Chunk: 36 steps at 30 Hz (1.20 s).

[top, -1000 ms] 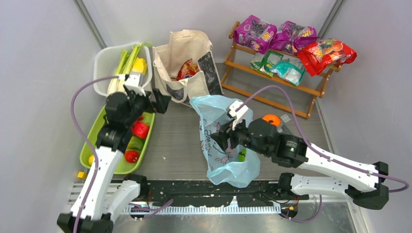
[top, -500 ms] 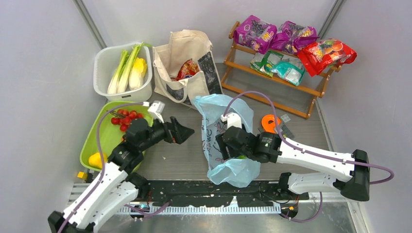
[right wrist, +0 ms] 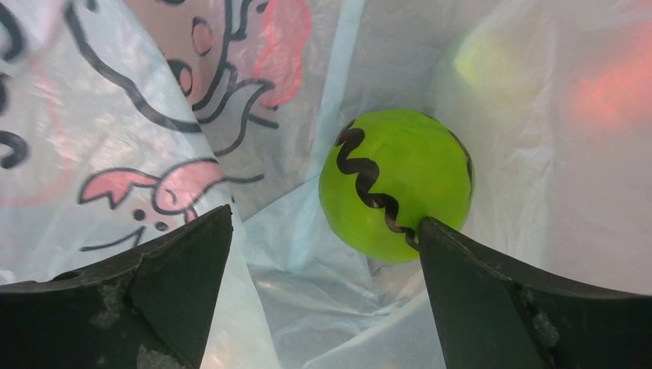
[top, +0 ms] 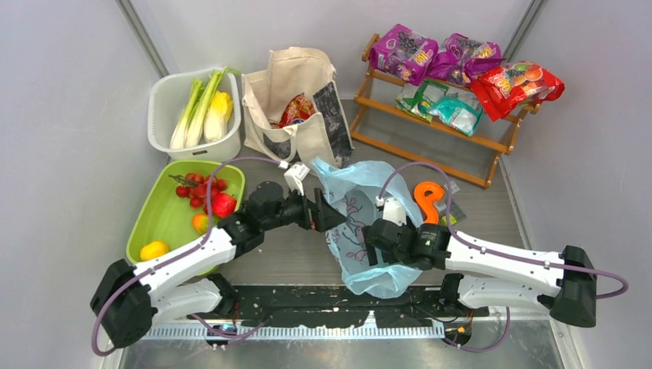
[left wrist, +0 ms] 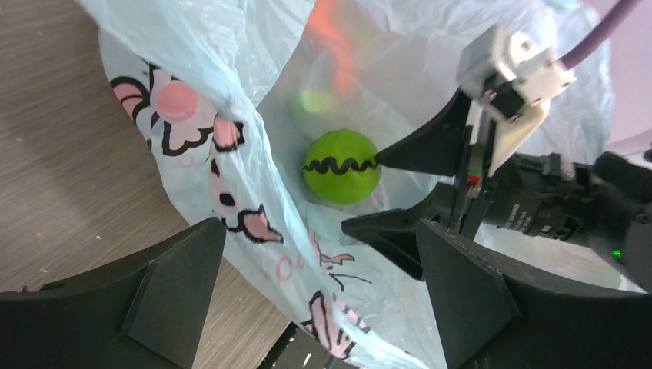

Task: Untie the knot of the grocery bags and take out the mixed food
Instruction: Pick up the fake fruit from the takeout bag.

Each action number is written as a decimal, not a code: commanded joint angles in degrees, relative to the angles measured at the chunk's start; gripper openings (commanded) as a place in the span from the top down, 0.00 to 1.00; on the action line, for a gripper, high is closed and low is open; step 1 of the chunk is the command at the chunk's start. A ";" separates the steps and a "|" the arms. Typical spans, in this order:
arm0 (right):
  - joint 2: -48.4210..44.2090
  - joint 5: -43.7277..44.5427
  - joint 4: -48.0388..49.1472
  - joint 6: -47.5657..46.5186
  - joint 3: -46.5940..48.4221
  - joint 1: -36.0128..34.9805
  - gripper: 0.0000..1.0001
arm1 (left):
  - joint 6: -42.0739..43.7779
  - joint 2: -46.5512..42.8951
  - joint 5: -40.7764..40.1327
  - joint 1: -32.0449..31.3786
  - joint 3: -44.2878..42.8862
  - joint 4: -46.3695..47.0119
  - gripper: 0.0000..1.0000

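Sitting in the blue bag (top: pixel 357 192) on the counter (top: pixel 292 260), right gripper (right wrist: pixel 323 223) is spread by the green fruit (right wrist: pixel 396 184); left gripper (left wrist: pixel 319 231) spread too at the bag's left edge. Centre the fruit, close gently.

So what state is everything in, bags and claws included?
Light-blue bag: untied, open, lying down.
Green fruit: inside the blue bag.
Canvas tote: upright, open, red packet inside.
White tub: holds stalks and a yellow vegetable.
Green tray: holds small fruits.
Left gripper: open, at the bag's mouth.
Right gripper: open, inside the bag beside the fruit.
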<state>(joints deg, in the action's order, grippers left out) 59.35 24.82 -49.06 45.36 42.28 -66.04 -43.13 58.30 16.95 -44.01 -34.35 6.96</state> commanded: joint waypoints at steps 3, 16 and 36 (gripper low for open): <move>1.14 -3.25 6.17 4.21 -7.62 2.65 0.01 | -0.72 6.76 -1.50 -2.83 -1.85 6.63 0.06; 8.56 -2.56 18.51 -0.35 -11.09 7.25 0.09 | 3.94 7.69 -4.91 -3.80 -3.88 -0.68 0.90; 1.45 -6.87 25.95 -20.14 5.03 9.67 0.63 | 10.06 1.11 -12.55 -3.72 -3.30 -4.29 1.00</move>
<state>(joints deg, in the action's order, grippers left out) 67.88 18.83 -24.93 28.45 45.56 -56.93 -36.91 59.77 4.93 -47.62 -36.32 2.39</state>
